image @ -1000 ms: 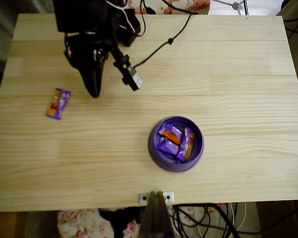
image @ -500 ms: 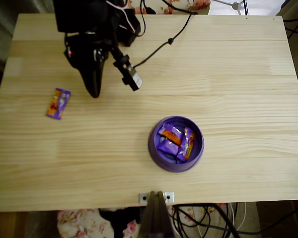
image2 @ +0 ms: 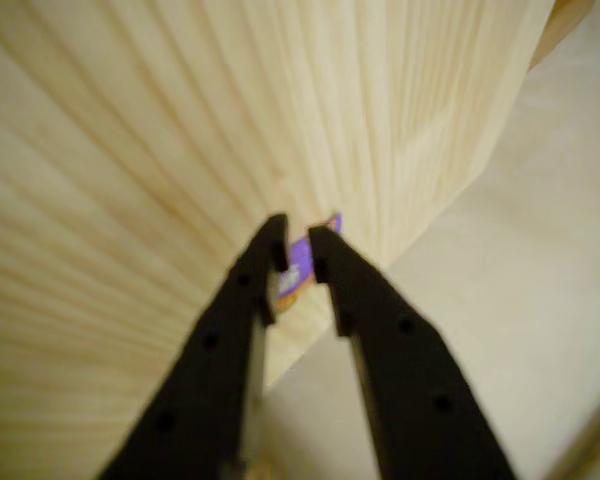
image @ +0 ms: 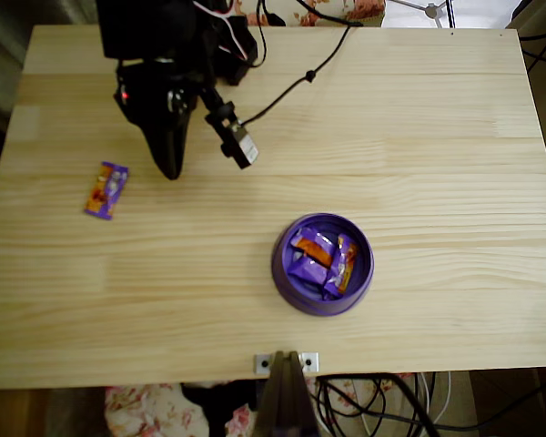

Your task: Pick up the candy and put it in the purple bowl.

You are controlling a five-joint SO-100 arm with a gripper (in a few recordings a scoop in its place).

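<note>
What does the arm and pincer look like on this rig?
All black arm with a small red light on it and black cables trailing off the table's far edge. The pincer has two long tapering matte black fingers with small round holes along them.

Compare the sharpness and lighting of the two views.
Overhead view: sharp and evenly lit, wood grain crisp, a slight sheen on the purple bowl rim, the candy clear. Wrist view: soft and blurred throughout, warm yellowish cast, the hand dark, the candy behind its fingertips a purple smudge.
</note>
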